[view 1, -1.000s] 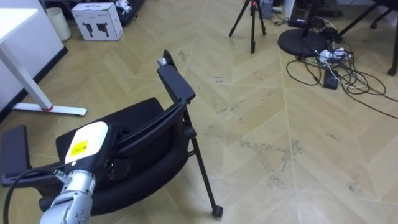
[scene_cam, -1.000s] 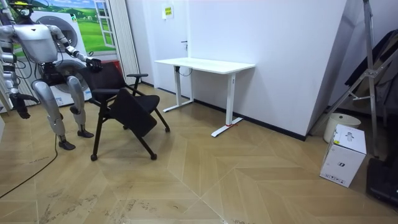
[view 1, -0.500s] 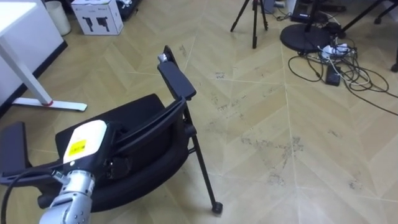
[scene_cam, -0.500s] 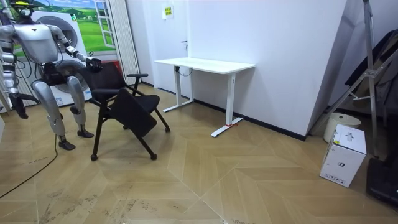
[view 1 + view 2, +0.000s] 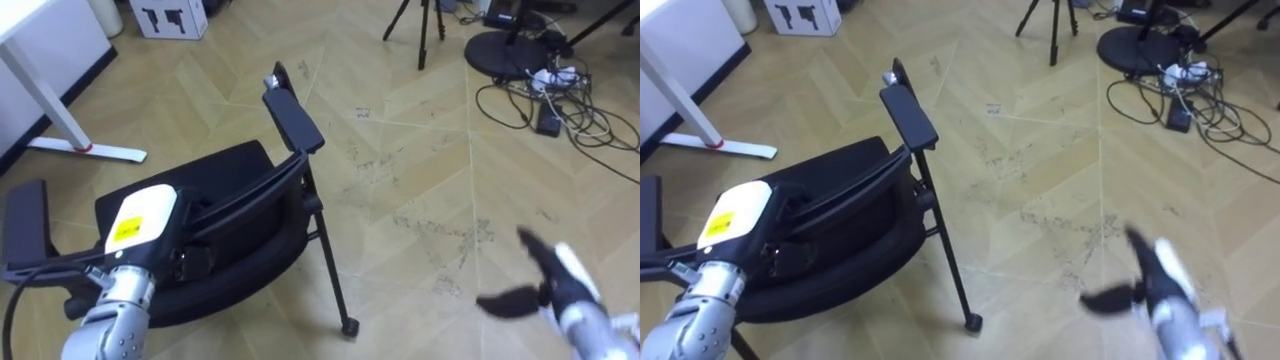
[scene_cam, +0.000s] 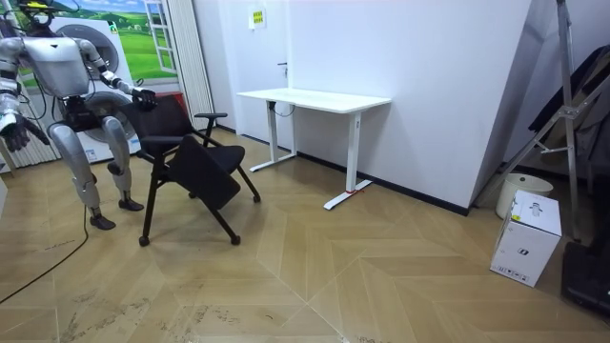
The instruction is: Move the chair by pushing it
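Note:
The black chair [image 5: 235,195] stands on the wood floor right before me, its back toward me and its armrests [image 5: 293,120] out to each side. My left hand [image 5: 140,222], white-backed with a yellow label, rests on the top of the backrest with its fingers curled over the edge. My right hand [image 5: 545,285] hangs in the air at the lower right, fingers spread, holding nothing. In the room view I stand at the left behind the chair [image 6: 195,167], left hand [image 6: 143,95] on it, right hand [image 6: 14,129] out to my side.
A white desk [image 6: 315,99] stands by the wall beyond the chair; its foot [image 5: 85,150] lies at the upper left. A white box [image 5: 172,15], a tripod [image 5: 420,25], a round black base [image 5: 505,52] and tangled cables [image 5: 550,95] lie farther off.
My right hand has risen into the eye views at the lower right, fingers spread. The picture has shifted slightly. The chair and my left hand stay as they were.

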Robot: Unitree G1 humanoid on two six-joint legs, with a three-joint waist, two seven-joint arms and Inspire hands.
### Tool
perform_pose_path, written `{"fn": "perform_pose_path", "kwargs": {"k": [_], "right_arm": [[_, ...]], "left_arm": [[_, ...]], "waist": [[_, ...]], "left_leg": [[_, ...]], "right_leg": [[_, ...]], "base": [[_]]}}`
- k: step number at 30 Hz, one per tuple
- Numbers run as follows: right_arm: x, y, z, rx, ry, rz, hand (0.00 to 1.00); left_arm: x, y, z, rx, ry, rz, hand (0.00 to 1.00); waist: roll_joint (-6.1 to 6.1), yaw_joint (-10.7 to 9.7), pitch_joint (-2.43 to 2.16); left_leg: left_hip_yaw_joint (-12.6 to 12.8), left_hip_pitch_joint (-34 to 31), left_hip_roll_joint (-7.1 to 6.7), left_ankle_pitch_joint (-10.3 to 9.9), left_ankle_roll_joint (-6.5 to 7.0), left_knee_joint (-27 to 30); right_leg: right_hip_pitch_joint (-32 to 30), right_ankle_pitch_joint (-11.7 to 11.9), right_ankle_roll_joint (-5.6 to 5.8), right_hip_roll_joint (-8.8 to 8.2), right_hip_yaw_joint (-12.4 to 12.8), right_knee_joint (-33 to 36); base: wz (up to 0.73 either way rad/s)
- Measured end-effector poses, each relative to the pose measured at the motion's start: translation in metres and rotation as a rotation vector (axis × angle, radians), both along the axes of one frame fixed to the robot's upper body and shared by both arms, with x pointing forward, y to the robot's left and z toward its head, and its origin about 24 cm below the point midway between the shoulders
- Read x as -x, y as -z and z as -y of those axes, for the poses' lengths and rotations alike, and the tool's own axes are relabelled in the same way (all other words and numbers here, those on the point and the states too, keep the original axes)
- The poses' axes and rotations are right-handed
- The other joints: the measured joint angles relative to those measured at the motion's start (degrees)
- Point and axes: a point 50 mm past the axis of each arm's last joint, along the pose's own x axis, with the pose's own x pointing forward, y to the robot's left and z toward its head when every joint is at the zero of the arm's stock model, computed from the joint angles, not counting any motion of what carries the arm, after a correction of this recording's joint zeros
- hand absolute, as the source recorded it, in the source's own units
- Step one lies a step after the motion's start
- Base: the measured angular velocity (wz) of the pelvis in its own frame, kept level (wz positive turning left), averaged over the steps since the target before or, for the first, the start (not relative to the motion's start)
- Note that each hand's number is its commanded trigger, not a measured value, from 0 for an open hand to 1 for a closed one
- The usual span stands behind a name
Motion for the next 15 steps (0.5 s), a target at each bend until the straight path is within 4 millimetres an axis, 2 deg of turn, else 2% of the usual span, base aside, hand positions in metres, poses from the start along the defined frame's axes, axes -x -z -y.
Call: {"fn": "perform_pose_path", "kwargs": {"k": [2,6,9,15], "right_arm": [[-0.009,-0.014,-0.009,0.077,-0.074,0.053,0.00],[-0.018,-0.035,-0.025,0.124,-0.168,0.143,0.00],[-0.023,-0.044,-0.040,0.164,-0.255,0.175,0.00],[-0.031,-0.059,-0.057,0.209,-0.369,0.219,0.00]], "left_arm": [[-0.003,-0.004,0.000,-0.010,0.014,0.007,1.00],[-0.005,-0.011,-0.001,-0.028,0.038,0.011,1.00],[-0.008,-0.014,-0.001,-0.041,0.053,0.015,1.00],[-0.009,-0.016,-0.003,-0.042,0.067,0.014,1.00]], "waist": [[-0.61,0.4,0.31],[-1.00,1.1,0.02],[-1.35,2.0,-0.01],[-1.47,2.1,-0.02]], "left_leg": [[0.1,-0.1,0.07,0.0,0.00,0.0],[0.1,-0.3,0.07,0.0,0.00,0.0],[-0.2,-0.3,0.08,0.0,0.00,0.0],[-0.7,-0.4,0.05,0.0,0.00,0.0]], "right_leg": [[0.0,0.0,-0.03,-0.08,-0.2,-0.1],[0.1,0.1,-0.12,0.00,-0.7,-0.6],[0.1,0.1,-0.15,-0.09,-1.4,-0.6],[0.2,0.1,-0.16,-0.74,-3.0,-0.6]], "base": [[0.05],[0.04],[0.00],[0.02]]}}
